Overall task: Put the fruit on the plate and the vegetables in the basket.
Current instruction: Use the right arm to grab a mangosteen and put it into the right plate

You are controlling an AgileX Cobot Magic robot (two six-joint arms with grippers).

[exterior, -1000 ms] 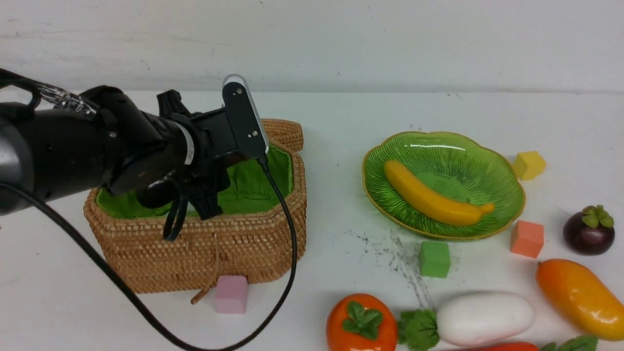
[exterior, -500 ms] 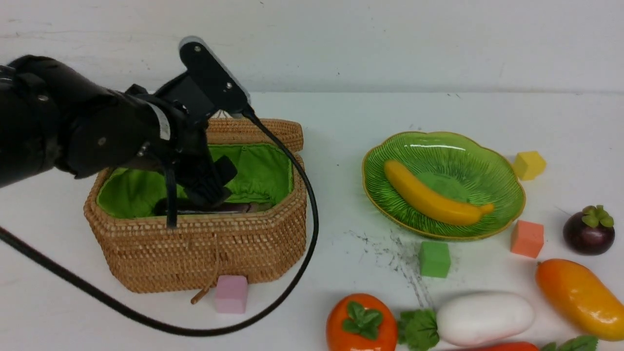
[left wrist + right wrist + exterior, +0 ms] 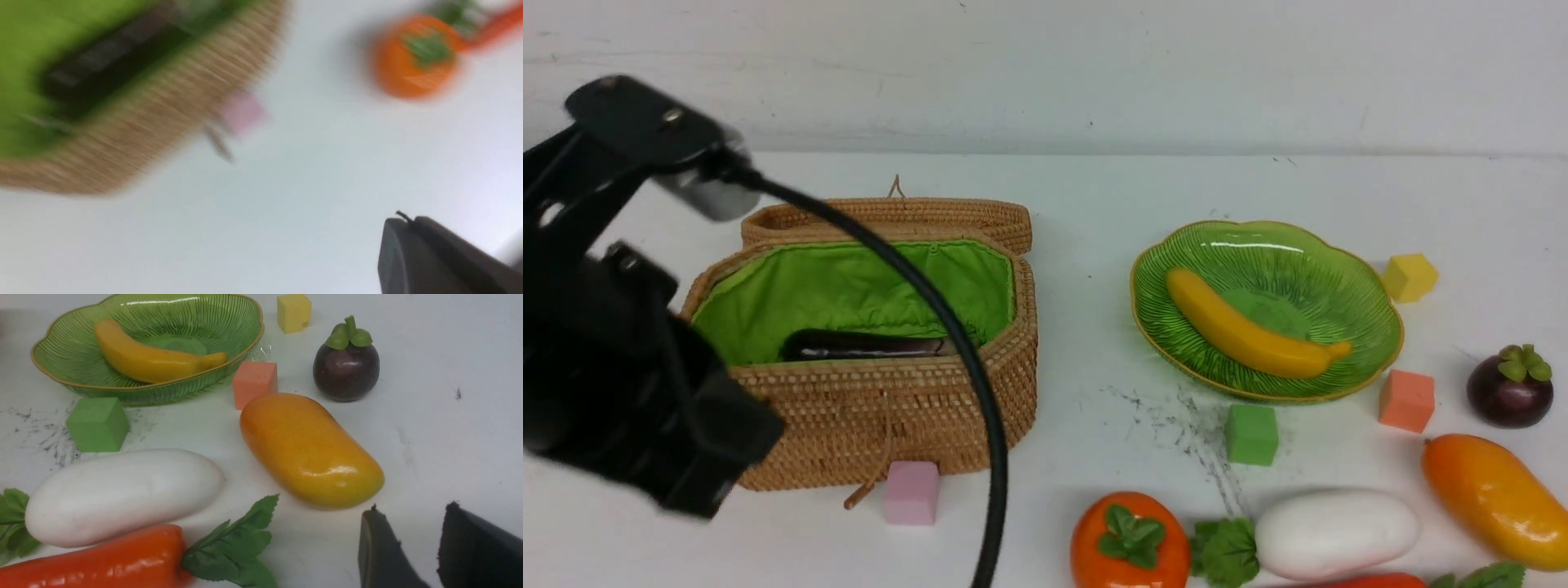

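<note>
Eggplant [image 3: 866, 345] now alone in the basket [image 3: 915, 408], left claw [image 3: 408, 228] (pinched together, empty) away from it.

The white counter [image 3: 1094, 188] carries a wicker basket [image 3: 890, 408] on the left, with a pink cube [image 3: 910, 492] just before its front wall. To the right sits the green plate [image 3: 1307, 269], with a yellow cube [image 3: 1410, 277], a salmon cube [image 3: 1405, 400] and a green cube [image 3: 1251, 434] close around it. The mangosteen [image 3: 1507, 392], mango [image 3: 1490, 498], radish [image 3: 1335, 535], persimmon [image 3: 1129, 543] and red-orange vegetable [image 3: 94, 559] lie nearer. Dark scuff marks [image 3: 1176, 416] streak the surface.
</note>
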